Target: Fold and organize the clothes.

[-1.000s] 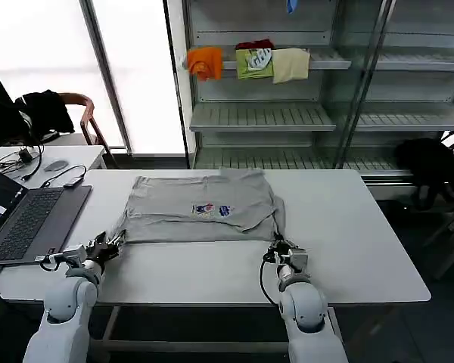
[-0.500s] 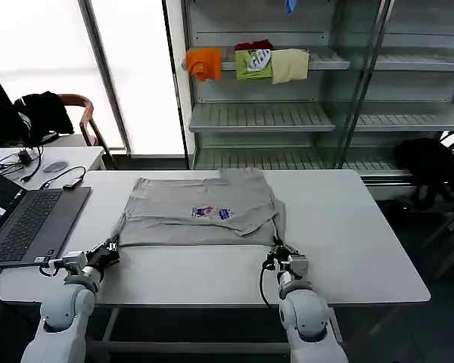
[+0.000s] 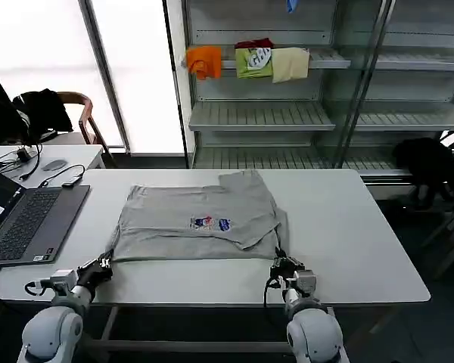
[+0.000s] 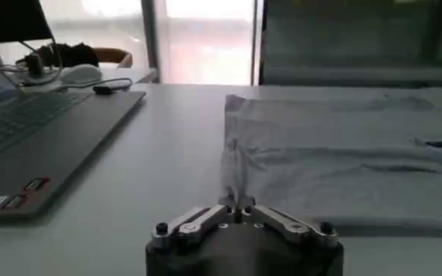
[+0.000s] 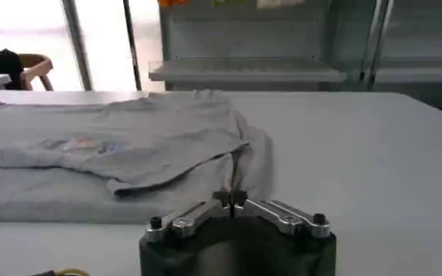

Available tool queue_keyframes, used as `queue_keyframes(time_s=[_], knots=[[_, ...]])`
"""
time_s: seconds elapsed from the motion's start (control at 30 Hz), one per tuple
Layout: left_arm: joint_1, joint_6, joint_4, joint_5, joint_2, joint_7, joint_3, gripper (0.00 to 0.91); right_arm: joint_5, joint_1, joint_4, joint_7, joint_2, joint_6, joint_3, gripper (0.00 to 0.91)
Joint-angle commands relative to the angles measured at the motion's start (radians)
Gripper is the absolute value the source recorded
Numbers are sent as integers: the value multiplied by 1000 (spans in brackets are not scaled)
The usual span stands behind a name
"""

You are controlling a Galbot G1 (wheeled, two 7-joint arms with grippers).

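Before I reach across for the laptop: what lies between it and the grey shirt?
Only bare white table. In the head view the laptop sits at the table's left and the shirt in the middle, apart; the left wrist view shows the same bare strip.

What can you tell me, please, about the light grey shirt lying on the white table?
The light grey short-sleeved shirt looks like soft cotton jersey, with a small multicolour print facing up. It lies folded in a rough rectangle on the white table, one sleeve flap doubled over its right side, slightly rumpled. The left gripper and right gripper, jaws shut, pinch its two near corners at the table's front.
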Motion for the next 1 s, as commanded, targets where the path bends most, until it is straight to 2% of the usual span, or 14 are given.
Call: queue_keyframes(time_s=[0.03,0.33,0.8,0.83,0.87,0.9,1.0], knots=[[159,7,-194,-32,7,-3,-45,0,8,-91,94,1,-22,-10,-8,0],[259,-12,-239,-34,-13,-9,-57,0,-3,-196,144,-9,-46,-8,10,0],[253,-38,-167,-24,-22,-13,-52,0,-34,-154,67,-2,-35,6,0,0],[252,-44,-164,-22,-21,-13,-52,0,-35,-150,63,-2,-33,7,-2,141],[252,-47,-161,-20,-21,-13,-52,0,-35,-147,61,-1,-31,7,-3,564],[251,-47,-159,-20,-20,-12,-51,0,-36,-144,58,-2,-29,9,-6,907],[245,-53,-150,-15,-20,-11,-50,10,-40,-139,56,2,-25,8,-10,907]])
